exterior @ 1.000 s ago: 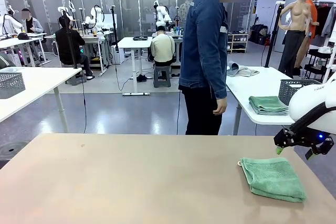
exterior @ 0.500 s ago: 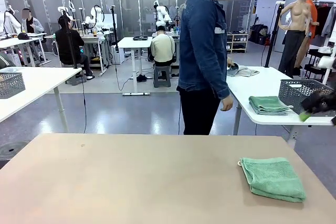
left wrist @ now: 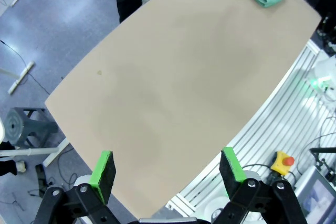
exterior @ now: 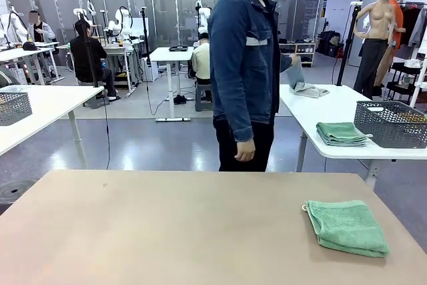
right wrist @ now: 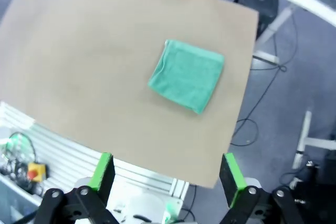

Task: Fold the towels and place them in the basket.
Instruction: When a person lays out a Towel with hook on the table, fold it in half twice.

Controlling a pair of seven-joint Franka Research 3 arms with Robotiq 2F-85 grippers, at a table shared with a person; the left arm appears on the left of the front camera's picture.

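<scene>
Left tool [left wrist: 167, 169] and right tool [right wrist: 167, 170]: fingers spread wide, nothing btwn them, both high above the tan bench [exterior: 167, 231]. Green towel [exterior: 347, 226] lies folded flat on it nr the right edge. Basket [exterior: 393, 123] sits on a white bench [exterior: 320, 108] behind, w/ a second folded green towel [exterior: 340, 133] just beside it; person [exterior: 243, 71] at far side reaches to a grey-blue towel [exterior: 303, 85] there.

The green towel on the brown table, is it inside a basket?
No, the folded green towel lies flat on the bare brown table, with nothing around it.
</scene>
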